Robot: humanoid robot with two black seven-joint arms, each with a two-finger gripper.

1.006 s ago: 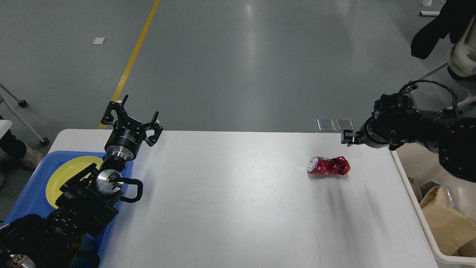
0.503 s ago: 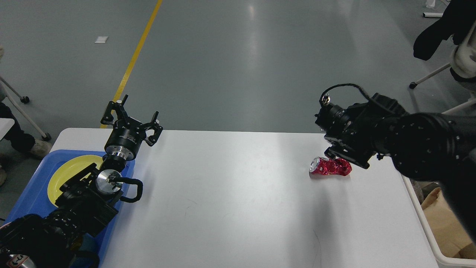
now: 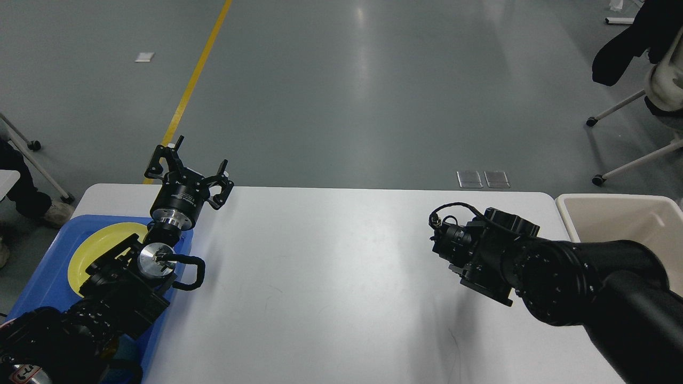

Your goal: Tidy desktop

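White and matte, the worktop (image 3: 331, 277) fills the lower part of the head view, a wide rectangle with rounded corners, standing on a grey polished floor (image 3: 341, 96) that carries a yellow line (image 3: 192, 90). Over its far left corner the left hand (image 3: 188, 169) is raised above the surface with its two black fingers spread wide apart, holding nothing and touching nothing. On the right side the right arm (image 3: 560, 272) reaches over the worktop, dark and thick; the right hand (image 3: 453, 245) at its far end is seen from behind, low over the surface, and I cannot tell if its fingers are apart or together, or if something is between them. At the left edge of the worktop lies a blue plastic tray (image 3: 48, 277), and a round yellow plate (image 3: 101, 245) rests inside it, partly hidden by the left arm. Beyond the right edge stands a beige rectangular bin (image 3: 613, 213) with smooth walls.
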